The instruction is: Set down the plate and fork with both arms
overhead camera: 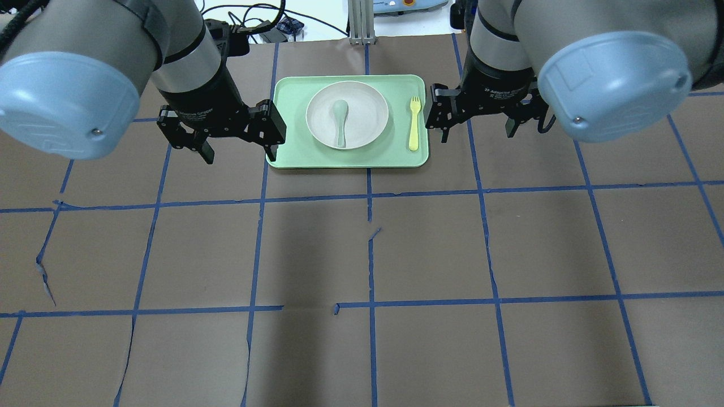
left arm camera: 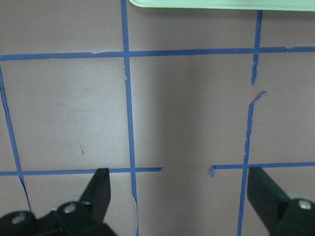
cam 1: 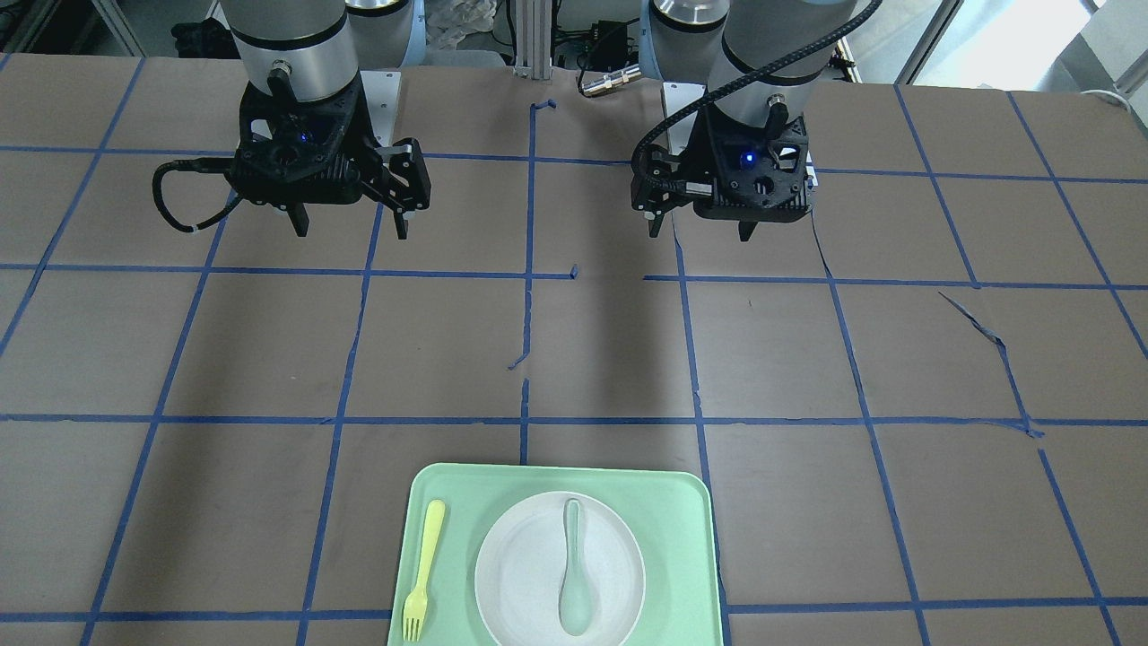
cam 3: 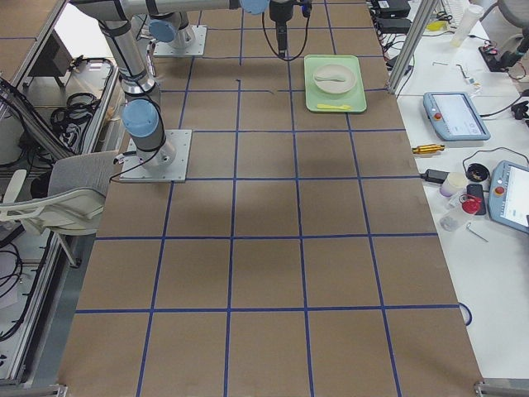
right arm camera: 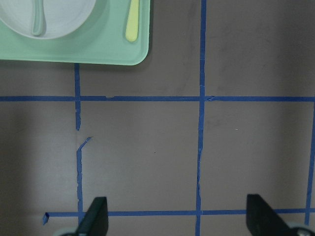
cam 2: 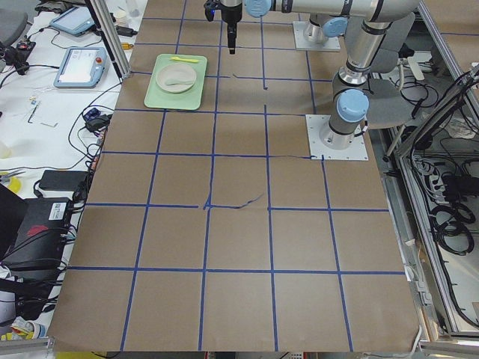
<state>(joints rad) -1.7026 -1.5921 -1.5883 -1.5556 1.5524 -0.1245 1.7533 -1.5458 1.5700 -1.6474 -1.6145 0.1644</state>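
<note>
The off-white plate [cam 1: 525,574] lies in the middle of a mint-green tray [cam 1: 686,538] at the table's far edge, with a grey-green spoon [cam 1: 572,574] lying on it. The pale-yellow fork [cam 1: 421,565] lies on the tray beside the plate, tines pointing away from the robot. In the overhead view the plate [overhead camera: 367,110] and fork [overhead camera: 414,124] lie between the two arms. My left gripper [overhead camera: 240,155] and right gripper [overhead camera: 478,134] are both open and empty. They hang above the table on the robot's side of the tray, left [cam 1: 701,231] and right [cam 1: 351,231].
The brown table carries a blue tape grid, torn in places [cam 1: 987,332]. The right wrist view shows the tray's corner [right arm camera: 98,54] with the fork's handle [right arm camera: 132,22]. The left wrist view shows only the tray's edge [left arm camera: 216,3]. Tablets and cables lie beyond the table's far edge [cam 3: 450,116].
</note>
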